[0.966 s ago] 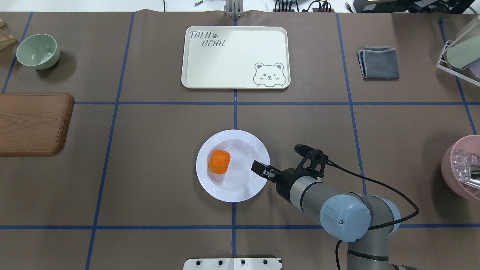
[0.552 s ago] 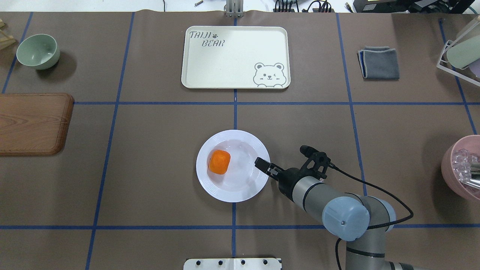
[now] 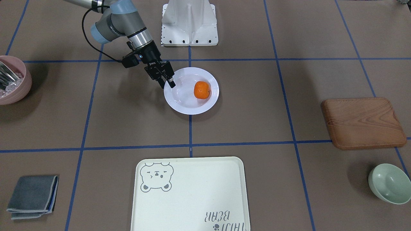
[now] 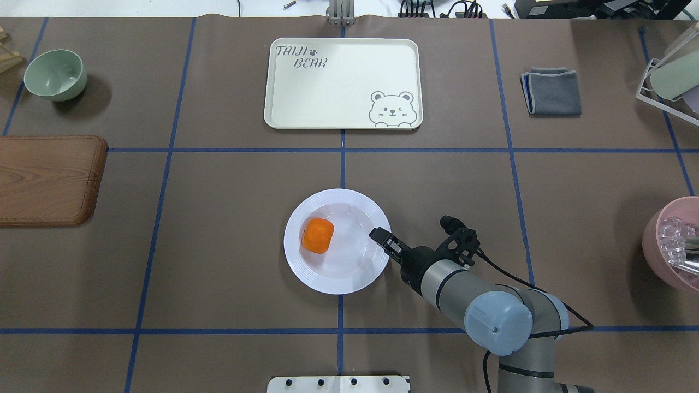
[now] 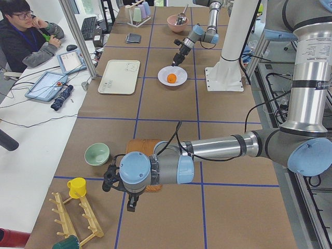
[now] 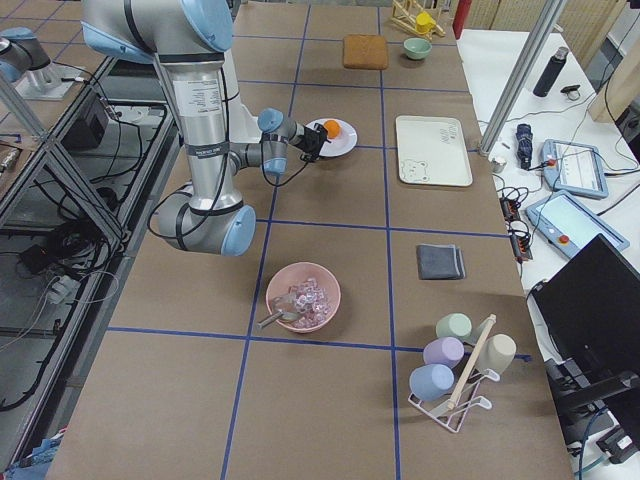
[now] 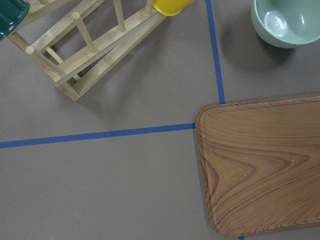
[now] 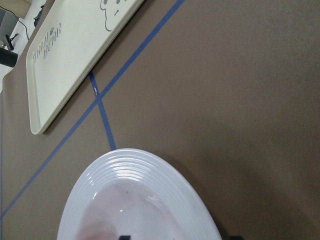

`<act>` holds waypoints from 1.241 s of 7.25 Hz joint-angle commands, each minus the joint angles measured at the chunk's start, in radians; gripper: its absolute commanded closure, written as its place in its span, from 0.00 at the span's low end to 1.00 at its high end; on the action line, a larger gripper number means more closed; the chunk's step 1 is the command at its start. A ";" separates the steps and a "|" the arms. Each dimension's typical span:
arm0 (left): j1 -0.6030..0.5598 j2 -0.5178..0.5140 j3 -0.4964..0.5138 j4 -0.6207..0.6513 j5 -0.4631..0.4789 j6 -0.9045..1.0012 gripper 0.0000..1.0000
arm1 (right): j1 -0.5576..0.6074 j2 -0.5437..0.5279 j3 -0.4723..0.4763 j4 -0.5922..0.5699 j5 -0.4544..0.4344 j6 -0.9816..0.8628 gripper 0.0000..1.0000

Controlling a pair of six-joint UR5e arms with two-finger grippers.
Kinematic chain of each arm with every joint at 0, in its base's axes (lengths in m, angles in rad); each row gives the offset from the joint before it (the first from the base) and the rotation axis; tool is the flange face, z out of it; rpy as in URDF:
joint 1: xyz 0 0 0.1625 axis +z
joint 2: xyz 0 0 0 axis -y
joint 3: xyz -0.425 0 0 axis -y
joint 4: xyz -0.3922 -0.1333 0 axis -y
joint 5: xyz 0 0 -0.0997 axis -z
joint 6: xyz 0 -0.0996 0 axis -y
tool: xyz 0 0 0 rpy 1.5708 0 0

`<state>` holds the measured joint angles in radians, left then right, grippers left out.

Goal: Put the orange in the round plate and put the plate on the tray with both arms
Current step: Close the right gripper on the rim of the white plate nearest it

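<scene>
The orange [image 4: 318, 236] lies in the left half of the white round plate [image 4: 349, 277] at the table's middle. My right gripper [image 4: 377, 236] is at the plate's right rim and is open. One finger stands inside the rim and one outside it [image 3: 167, 84]. The right wrist view shows the ridged plate rim [image 8: 135, 167] between two fingertips that are well apart. The cream tray [image 4: 338, 82] lies farther back, with nothing on it. My left gripper [image 5: 131, 203] hangs over the table's left end near the wooden board. It shows only in the left side view, so I cannot tell its state.
A wooden board [image 4: 46, 180] and a green bowl [image 4: 55, 74] are at the left. A grey cloth [image 4: 551, 91], a cup rack [image 4: 669, 76] and a pink bowl [image 4: 671, 243] are at the right. A wooden peg rack [image 7: 85, 55] stands near the left arm.
The right gripper has turned a little while the fingertips stayed at the plate's right rim. The plate has shifted slightly to the left.
</scene>
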<state>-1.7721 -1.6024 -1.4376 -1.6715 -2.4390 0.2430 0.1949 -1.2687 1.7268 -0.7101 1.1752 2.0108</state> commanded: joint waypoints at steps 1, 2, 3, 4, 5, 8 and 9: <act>0.000 0.001 0.000 -0.001 0.000 -0.001 0.01 | -0.024 0.005 -0.001 0.001 -0.028 0.048 0.88; 0.000 0.001 0.000 -0.001 0.000 -0.001 0.01 | -0.041 0.005 -0.006 0.001 -0.043 0.048 0.88; 0.000 0.001 0.000 -0.001 0.000 0.001 0.01 | -0.055 0.005 -0.006 0.001 -0.055 0.046 0.86; 0.000 0.001 0.000 -0.001 -0.002 0.001 0.01 | -0.060 0.005 -0.015 0.003 -0.058 0.048 0.85; 0.000 0.001 0.000 -0.001 -0.002 0.001 0.01 | -0.061 0.005 -0.018 0.017 -0.074 0.060 1.00; 0.000 0.001 0.000 -0.002 -0.002 0.001 0.01 | -0.065 0.000 -0.021 0.151 -0.098 0.063 1.00; 0.000 0.001 0.000 -0.002 -0.002 0.001 0.01 | -0.063 -0.004 -0.022 0.184 -0.101 0.063 1.00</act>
<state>-1.7717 -1.6015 -1.4373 -1.6734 -2.4405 0.2439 0.1309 -1.2700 1.7057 -0.5687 1.0827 2.0731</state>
